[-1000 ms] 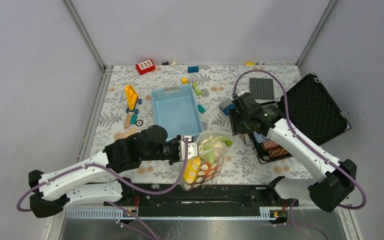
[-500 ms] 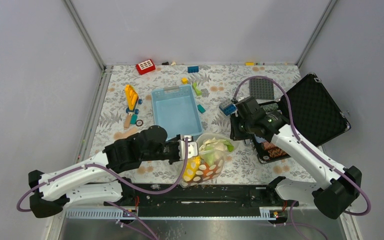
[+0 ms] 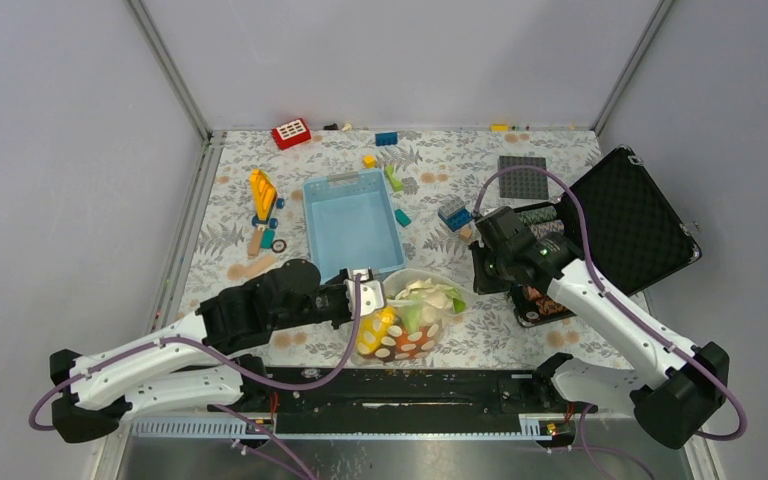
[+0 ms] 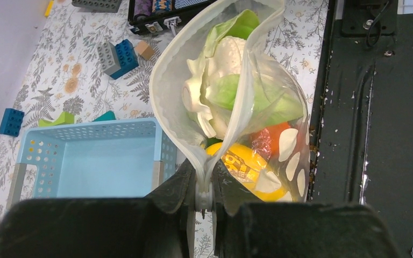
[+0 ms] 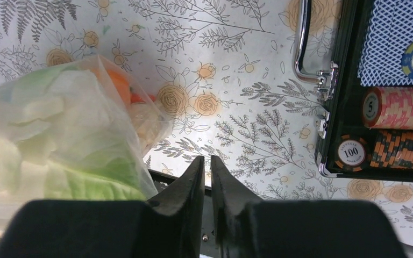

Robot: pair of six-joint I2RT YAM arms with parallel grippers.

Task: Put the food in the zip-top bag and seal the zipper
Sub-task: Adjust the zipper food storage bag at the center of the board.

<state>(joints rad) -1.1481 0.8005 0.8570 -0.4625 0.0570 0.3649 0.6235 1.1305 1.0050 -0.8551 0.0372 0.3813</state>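
Zip-top bag is sitting at 6 o'clock on the table, just off the 5 o'clock corner of the blue basket. The cauliflower and a yellow piece are inside, and the mouth is gaping.

We are pinching one end of the mouth rim in the left gripper, jaws clamped on the plastic. The right gripper is hovering at the bag's 3 o'clock, fingers pressed together on nothing.

To seal well, we are judging that the left should be holding the zipper taut. The right would be opening, catching the strip beside that hold and sliding along it, with the green leaves tucked below.

Only the left wrist view is showing the pinch. Only the right wrist view is showing the empty fingers and the poker-chip case at their 3 o'clock.
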